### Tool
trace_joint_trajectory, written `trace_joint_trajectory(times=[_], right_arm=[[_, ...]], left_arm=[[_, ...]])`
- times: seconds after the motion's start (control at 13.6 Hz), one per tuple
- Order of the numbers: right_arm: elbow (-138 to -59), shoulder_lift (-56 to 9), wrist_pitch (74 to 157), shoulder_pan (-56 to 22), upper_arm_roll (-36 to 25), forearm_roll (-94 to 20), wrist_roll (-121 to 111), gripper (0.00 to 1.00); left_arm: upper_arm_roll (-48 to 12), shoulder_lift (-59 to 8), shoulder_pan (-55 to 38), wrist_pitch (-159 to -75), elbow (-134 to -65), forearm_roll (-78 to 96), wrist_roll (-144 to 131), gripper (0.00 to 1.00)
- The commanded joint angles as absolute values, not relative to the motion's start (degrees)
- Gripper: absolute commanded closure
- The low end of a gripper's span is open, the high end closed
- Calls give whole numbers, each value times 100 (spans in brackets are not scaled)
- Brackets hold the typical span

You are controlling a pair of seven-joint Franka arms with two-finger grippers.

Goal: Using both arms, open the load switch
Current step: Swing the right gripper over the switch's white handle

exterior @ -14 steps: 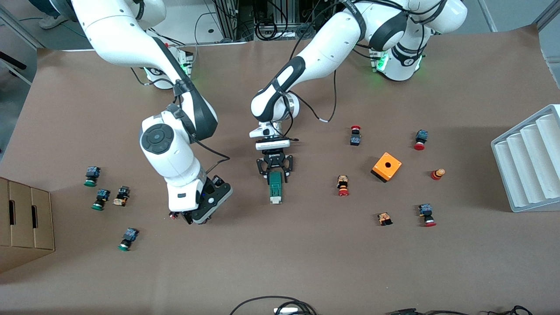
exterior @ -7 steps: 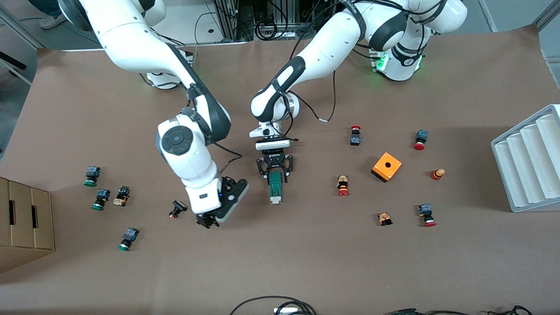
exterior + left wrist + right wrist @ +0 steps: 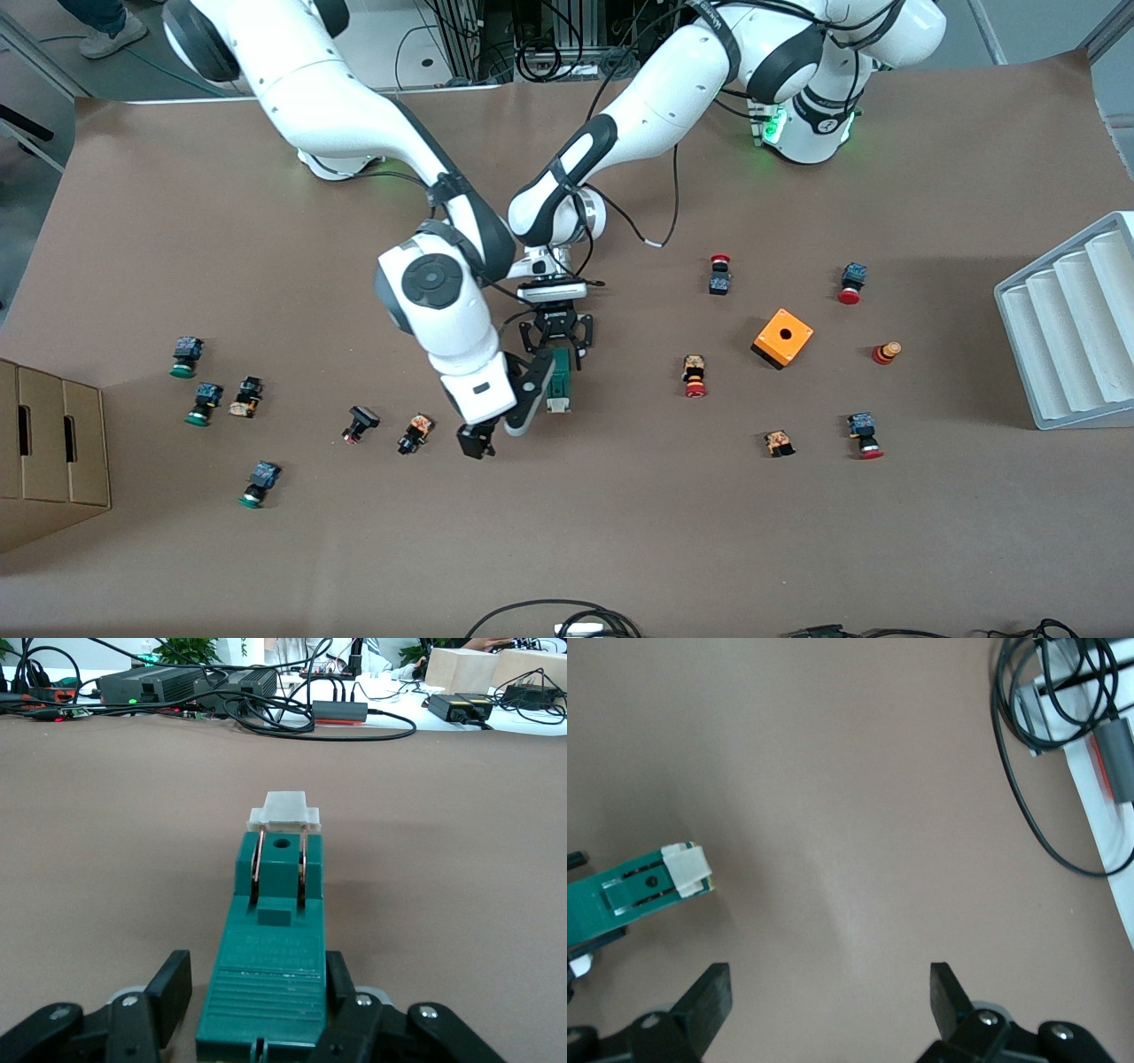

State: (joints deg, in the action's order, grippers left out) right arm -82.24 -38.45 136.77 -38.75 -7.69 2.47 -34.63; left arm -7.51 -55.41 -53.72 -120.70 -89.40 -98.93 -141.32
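Jaws of the left gripper (image 3: 556, 353) are parted around the green end of the load switch (image 3: 270, 935), which lies flat on the bench (image 3: 620, 514) with its white piece (image 3: 284, 811) sticking out past them. Those of the right gripper (image 3: 831, 988) hang released over bare bench just beside that piece, so closing from here could miss it or knock the switch askew.
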Motion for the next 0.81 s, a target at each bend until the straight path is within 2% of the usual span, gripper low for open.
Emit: trace_joint_trajectory(times=[0.0,0.59,0.73], right_arm=[[-7849,-4218,13684,-4174,-1133,369,-3638,0],[-7857,-4438,13641,-4342,-1107,53,-3832,1],[-7857,-4430,13632,-4403,-1107,44,-3841,3]], left_arm=[[-738,-5766,-5405,-12146,-8666,-10011,-14194,32],[-738,-5827,-5405,-12138,-8543,-10011,-14132,35],[-738,-5853,-5440,-12120,-8587,-10037,-14142,43]])
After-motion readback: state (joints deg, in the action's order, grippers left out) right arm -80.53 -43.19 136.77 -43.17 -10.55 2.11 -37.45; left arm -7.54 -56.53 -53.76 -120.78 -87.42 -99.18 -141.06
